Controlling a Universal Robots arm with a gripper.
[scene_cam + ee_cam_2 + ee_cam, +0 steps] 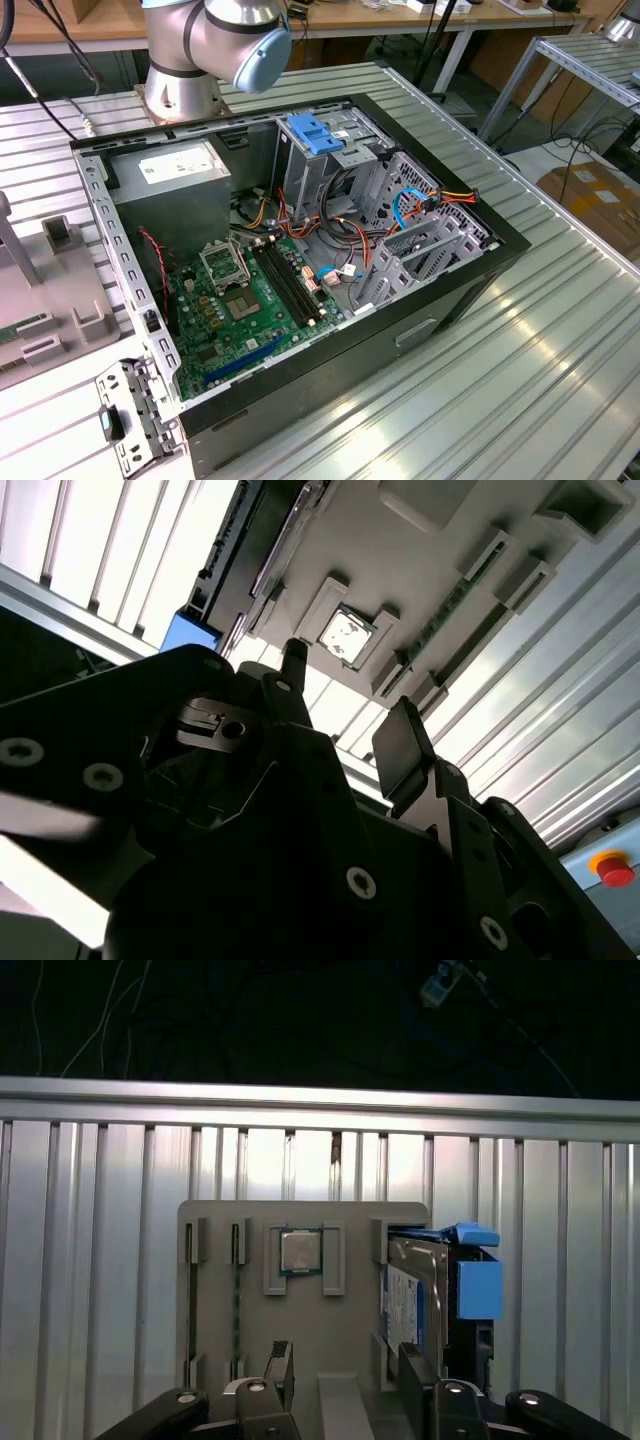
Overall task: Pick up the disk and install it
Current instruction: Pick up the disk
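The disk stands on its edge in an end slot of a grey tray, blue rails on its outer side and its white label facing the tray's middle. A processor chip sits in a square holder nearer the middle of the tray. The gripper hangs over the tray with its fingers spread about halfway and nothing between them. The fingers are still well above the disk.

The tray lies on a table of ribbed aluminium slats. Past the table edge beyond the tray, the floor is dark and crossed by loose cables. In the exterior view an open computer case rests on the same table to the exterior view's right of the tray. The arm rises behind it. Wooden benches and a cardboard box lie farther off.
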